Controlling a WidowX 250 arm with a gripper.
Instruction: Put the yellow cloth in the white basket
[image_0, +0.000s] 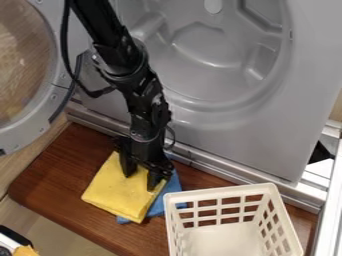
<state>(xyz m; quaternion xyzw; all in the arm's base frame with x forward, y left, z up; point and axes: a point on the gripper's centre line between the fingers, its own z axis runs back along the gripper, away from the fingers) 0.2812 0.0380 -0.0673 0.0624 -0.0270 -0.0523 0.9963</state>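
Yellow folded cloth (113, 195), looks like thin soft fabric, lies flat on the brown wooden board (57, 167), partly over a blue cloth (173, 187), left of the white plastic lattice basket (222, 192) in the camera view. Black two-finger gripper (141, 182) hangs down over the cloth's upper part, jaws open, one finger well apart from the other, yellow fabric showing between them; whether the tips press on it, cannot tell. Handling, judged by look: light, limp, not fragile, low slip risk; folded layers likely give some body, but it probably sags and may unfold once lifted. Best hold: straight down, pinch up a ridge through all the layers near the middle, so both ends droop evenly. A corner grab likely leaves a long tail to catch on the basket rim; a shallow pinch may take the top layer only. Closing too deep near the blue edge could bring the blue cloth along. Firm squeeze should be fine, nothing here to crush.
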